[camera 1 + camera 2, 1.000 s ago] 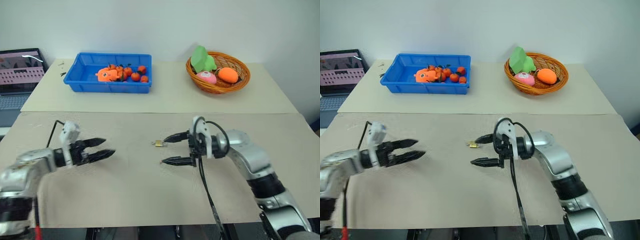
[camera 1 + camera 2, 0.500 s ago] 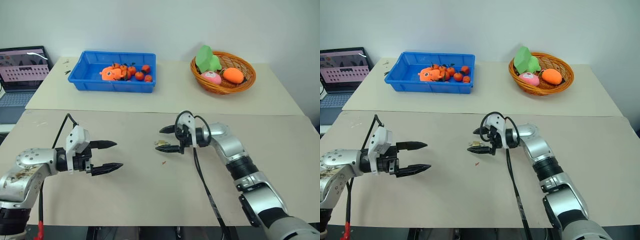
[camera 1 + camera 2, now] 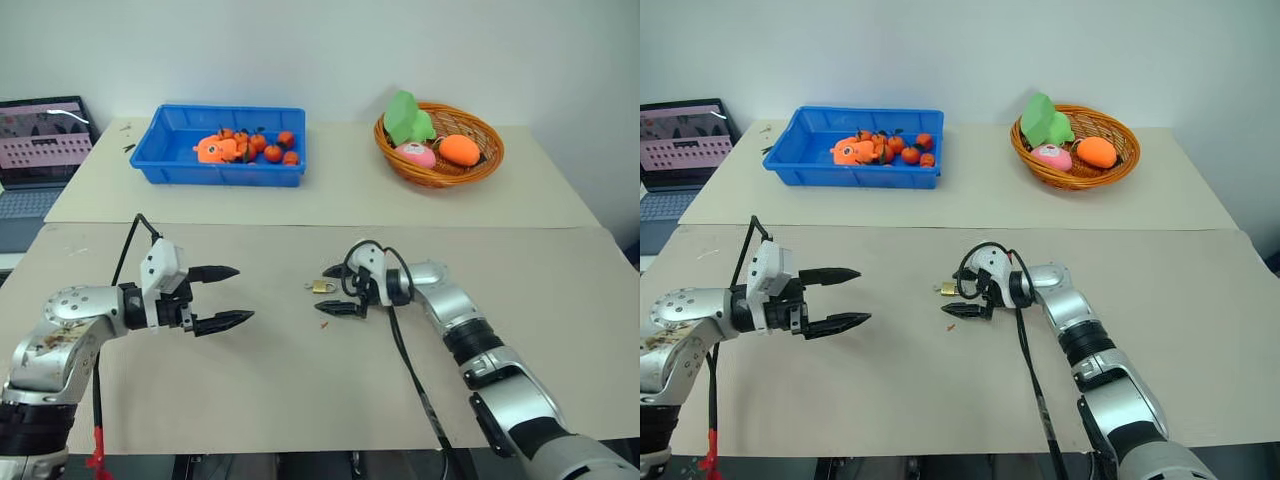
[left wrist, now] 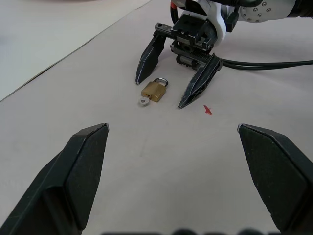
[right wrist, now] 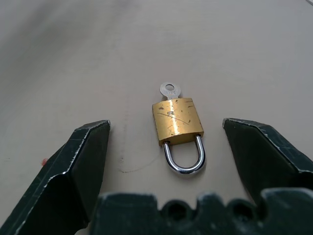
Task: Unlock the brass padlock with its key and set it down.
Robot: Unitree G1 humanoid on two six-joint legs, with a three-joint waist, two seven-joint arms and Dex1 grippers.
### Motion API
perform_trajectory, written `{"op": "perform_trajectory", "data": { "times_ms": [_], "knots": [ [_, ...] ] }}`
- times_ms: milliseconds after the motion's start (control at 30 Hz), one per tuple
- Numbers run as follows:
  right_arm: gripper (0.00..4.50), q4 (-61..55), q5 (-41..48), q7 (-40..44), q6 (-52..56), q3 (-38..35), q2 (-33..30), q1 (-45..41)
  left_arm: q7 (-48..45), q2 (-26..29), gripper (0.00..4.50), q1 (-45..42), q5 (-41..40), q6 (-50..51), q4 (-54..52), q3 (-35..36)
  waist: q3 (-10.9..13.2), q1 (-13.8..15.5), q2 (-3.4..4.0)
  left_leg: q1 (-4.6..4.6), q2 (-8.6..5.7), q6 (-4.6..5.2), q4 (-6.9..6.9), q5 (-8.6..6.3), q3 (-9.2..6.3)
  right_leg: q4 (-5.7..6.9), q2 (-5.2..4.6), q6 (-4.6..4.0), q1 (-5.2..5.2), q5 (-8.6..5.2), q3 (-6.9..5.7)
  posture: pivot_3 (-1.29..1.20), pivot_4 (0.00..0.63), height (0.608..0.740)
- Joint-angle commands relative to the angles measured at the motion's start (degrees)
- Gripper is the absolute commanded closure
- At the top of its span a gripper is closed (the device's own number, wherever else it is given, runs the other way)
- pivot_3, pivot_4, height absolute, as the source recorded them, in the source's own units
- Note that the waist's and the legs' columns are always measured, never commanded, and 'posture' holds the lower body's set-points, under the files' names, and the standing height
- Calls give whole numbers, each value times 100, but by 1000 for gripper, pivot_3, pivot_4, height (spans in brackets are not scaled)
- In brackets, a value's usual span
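Your right claw (image 4: 178,93) has dropped to straddle the brass padlock (image 5: 178,121), released | left claw (image 3: 232,296) nearer, released | padlock unmoved on table (image 3: 300,390); key (image 5: 169,90) inserted

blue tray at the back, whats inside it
The blue tray holds small red-orange fruits and an orange toy; its front wall hides the floor nearest the robot.

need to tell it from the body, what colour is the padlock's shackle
Silver, against the brass padlock's gold-yellow body; clearest in the right wrist view.
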Motion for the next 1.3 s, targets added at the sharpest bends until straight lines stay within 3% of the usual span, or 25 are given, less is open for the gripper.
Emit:
{"op": "perform_trajectory", "data": {
  "times_ms": [33,400,500,567,600,767,800,1100,1267,1300],
  "knots": [
    [84,302,-157,-197,-100,-122,-11,6,13,5,0,-113,32,-110,13,13,0,-3,0,6,0,0,0,0,1,1,0,0,4,0,1,0,150,740],
    [84,305,-216,-215,-158,-59,147,74,16,-11,0,-161,58,-102,-9,-38,-1,-35,0,16,3,0,-1,0,5,6,5,-1,6,1,10,0,150,740],
    [647,309,-216,-218,-161,-57,158,84,24,-11,0,-146,51,-91,-38,-42,-1,-28,0,17,3,0,-1,0,6,6,5,-1,6,1,11,0,150,740],
    [1419,324,-229,-233,-171,-53,183,89,32,-16,0,-136,48,-85,-59,-49,-1,-18,0,15,3,0,-1,0,7,5,5,-1,4,1,11,0,150,740],
    [1552,331,-239,-240,-175,-52,201,91,36,-18,0,-133,49,-83,-64,-53,-1,-16,0,12,3,0,-1,0,7,5,4,-1,1,1,11,0,150,740],
    [3462,320,-276,-265,-180,-55,299,106,54,-11,0,-121,60,-85,-78,-69,-1,-28,0,7,3,0,-5,0,9,2,3,-1,-5,1,13,0,150,740],
    [3573,315,-287,-263,-180,-60,313,114,61,-11,0,-125,56,-79,-76,-69,-1,-30,0,8,3,0,-6,0,9,2,4,-1,-4,1,13,0,150,740],
    [3575,-246,-449,-592,-147,-64,372,301,180,-86,0,-169,93,-64,-57,-156,-1,-39,0,10,6,0,-8,0,10,4,6,-2,-5,1,14,0,150,740],
    [3575,-1820,-313,-1003,343,-352,172,691,323,-176,0,-206,61,14,-94,-178,0,-15,0,1,6,0,-9,0,9,6,6,-2,-15,1,15,0,150,740],
    [3575,-2563,-268,-979,576,-437,-45,901,348,-187,0,-229,45,41,-100,-180,0,-14,0,-9,5,0,-9,0,9,6,6,-2,-23,1,15,0,150,740]
  ]
}}
